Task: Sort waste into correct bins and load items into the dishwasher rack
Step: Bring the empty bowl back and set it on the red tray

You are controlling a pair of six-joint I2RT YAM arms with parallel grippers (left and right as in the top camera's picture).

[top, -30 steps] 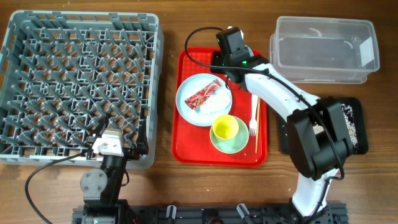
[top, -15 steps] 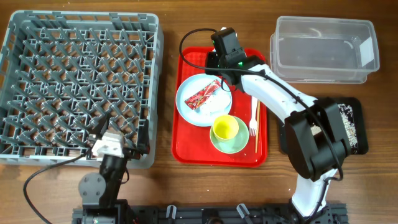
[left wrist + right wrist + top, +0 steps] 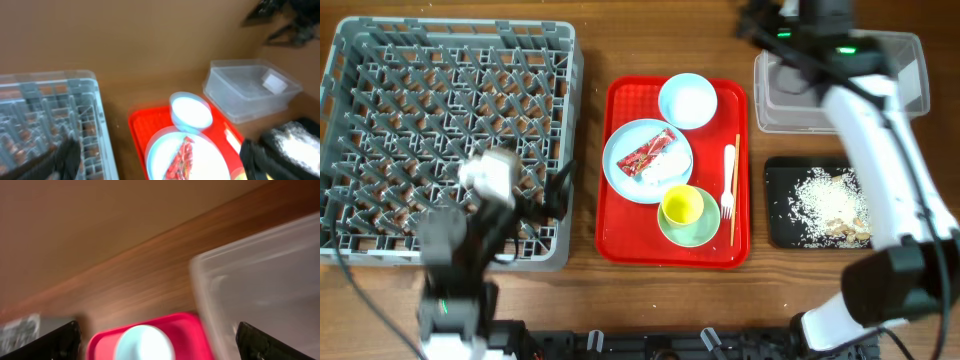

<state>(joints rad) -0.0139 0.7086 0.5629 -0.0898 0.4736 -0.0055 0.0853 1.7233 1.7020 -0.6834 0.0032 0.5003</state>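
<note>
Overhead: the grey rack (image 3: pixel 450 130) filled the table's left side. On the red tray (image 3: pixel 616 225) sat the pale blue bowl (image 3: pixel 687 100) at the far end and the plate (image 3: pixel 625 170) carrying the red wrapper (image 3: pixel 647 153). The yellow cup (image 3: pixel 682 205) stood inside the green bowl (image 3: pixel 705 232). The fork (image 3: pixel 728 180) and chopsticks (image 3: pixel 736 200) lay along the tray's right edge. Rice scraps (image 3: pixel 825 200) lay in the black tray (image 3: pixel 780 222), beside the clear tub (image 3: pixel 910 80).

Left wrist: the left gripper (image 3: pixel 159 157) stood wide open and empty, facing bowl and plate.

Right wrist: the right gripper (image 3: pixel 160 340) stood wide open, holding nothing, above the blue bowl and the tub's corner.
</note>
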